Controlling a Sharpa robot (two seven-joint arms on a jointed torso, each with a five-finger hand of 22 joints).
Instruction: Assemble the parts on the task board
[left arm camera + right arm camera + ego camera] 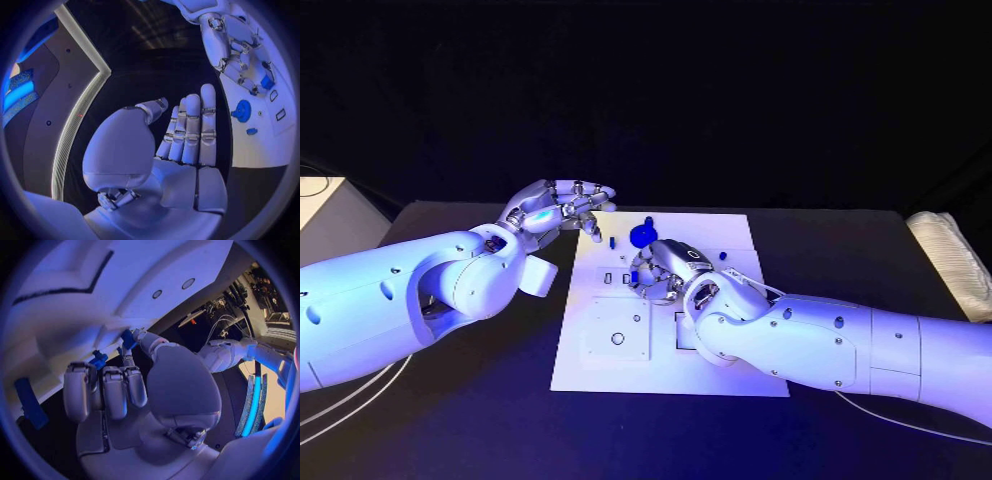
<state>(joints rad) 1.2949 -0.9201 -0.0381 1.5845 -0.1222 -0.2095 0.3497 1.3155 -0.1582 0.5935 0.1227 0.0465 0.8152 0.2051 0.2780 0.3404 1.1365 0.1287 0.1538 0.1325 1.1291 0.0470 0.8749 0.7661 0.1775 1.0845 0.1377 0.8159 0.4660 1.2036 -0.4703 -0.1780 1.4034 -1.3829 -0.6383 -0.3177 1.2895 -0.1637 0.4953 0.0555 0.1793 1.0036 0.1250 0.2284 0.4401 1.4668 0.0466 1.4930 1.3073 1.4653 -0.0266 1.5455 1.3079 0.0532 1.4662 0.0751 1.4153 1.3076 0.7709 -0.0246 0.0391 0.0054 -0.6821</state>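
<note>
Pinching what seems a blue part over the board, the right hand works while the left hand hovers empty, fingers apart, beside the board's far corner.

One task board, two hands

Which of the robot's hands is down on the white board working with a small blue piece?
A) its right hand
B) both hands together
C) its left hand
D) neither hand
A: the right hand is over the task board with a small blue part pinched at its fingertips, while the left hand is raised beside the board's far corner, holding nothing.
</note>
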